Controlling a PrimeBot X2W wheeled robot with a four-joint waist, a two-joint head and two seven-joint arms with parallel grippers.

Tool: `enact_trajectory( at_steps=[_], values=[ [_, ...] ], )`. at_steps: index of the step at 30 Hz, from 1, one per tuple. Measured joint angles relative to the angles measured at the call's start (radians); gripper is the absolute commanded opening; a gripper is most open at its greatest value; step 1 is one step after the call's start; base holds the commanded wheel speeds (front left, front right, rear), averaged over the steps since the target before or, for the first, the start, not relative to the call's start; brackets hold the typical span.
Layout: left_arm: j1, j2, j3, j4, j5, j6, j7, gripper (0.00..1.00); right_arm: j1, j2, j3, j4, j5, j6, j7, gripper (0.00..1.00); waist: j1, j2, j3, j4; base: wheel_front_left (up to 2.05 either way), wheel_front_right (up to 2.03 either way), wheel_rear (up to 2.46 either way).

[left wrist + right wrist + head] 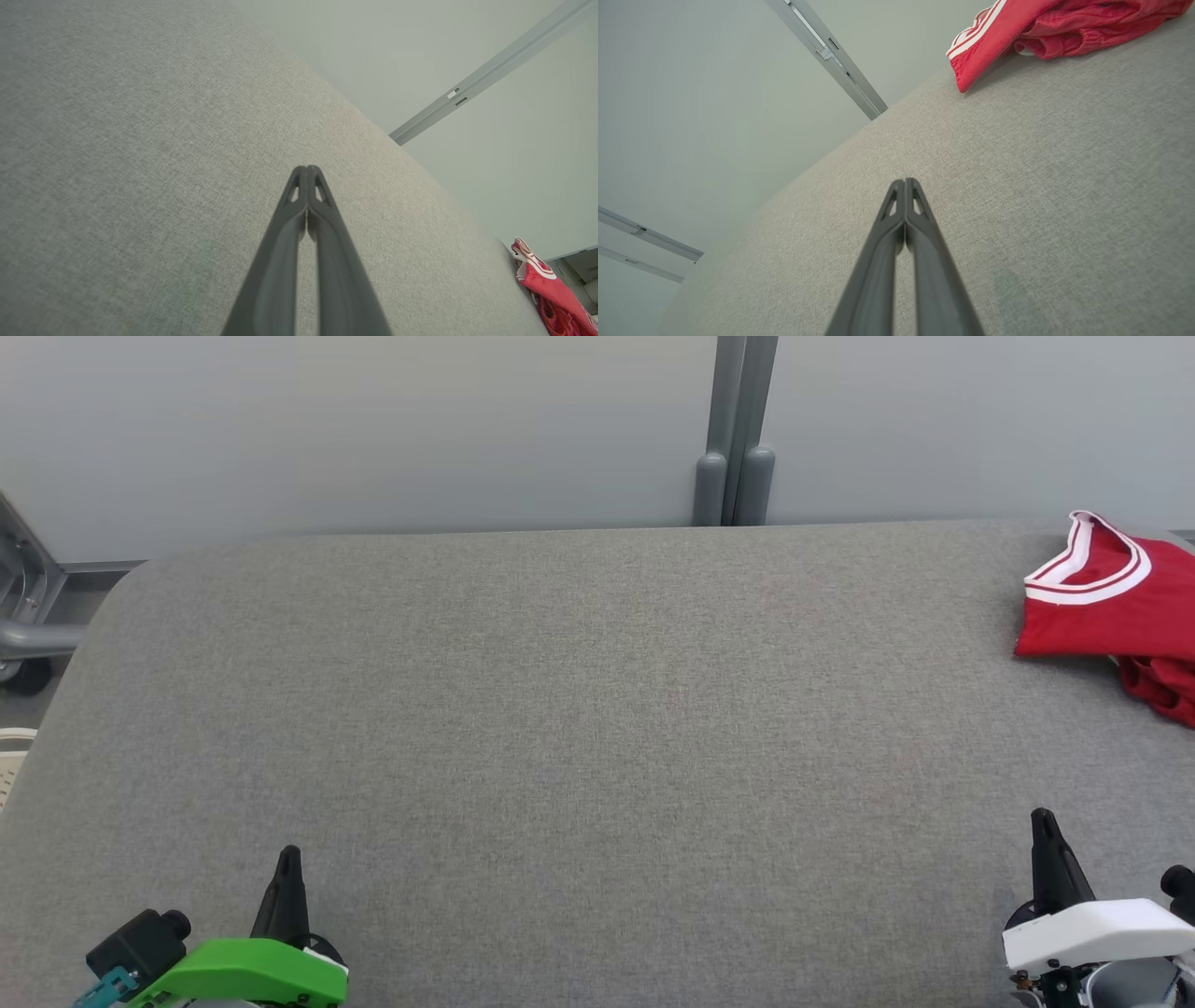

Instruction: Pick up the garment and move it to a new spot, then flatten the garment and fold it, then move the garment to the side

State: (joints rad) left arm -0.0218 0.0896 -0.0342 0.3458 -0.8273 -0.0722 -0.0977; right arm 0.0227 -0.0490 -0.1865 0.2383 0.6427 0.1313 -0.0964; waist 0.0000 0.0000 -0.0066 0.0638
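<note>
Garments: one, a red jersey (1111, 607) with white-striped trim, crumpled, at the right edge of the frame, upper half.

End effectors: two. The left end effector (288, 855) is at lower left under a green housing, and the right end effector (1043, 817) is at lower right under a white housing.

Dark fingers (275, 261): two per end effector, four in all.

Bench (579, 709): one, grey fabric top.

Grey upright posts (735, 429): two, side by side, top centre.

Wheeled grey frame (19, 616): one, left edge, with one caster (26, 677) showing.
</note>
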Motion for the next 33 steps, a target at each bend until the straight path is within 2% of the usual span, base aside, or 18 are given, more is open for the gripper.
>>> enact_trajectory(
  at_steps=[33],
  values=[
    [-0.036, -0.016, 0.064, -0.046, -0.362, -0.026, 0.097, 0.00, -0.052, 0.000, 0.028, -0.001, 0.447, -0.001, 0.099, 0.00, 0.0000, 0.0000, 0.004, -0.024, 0.00, 0.00, 0.00]
  ],
)
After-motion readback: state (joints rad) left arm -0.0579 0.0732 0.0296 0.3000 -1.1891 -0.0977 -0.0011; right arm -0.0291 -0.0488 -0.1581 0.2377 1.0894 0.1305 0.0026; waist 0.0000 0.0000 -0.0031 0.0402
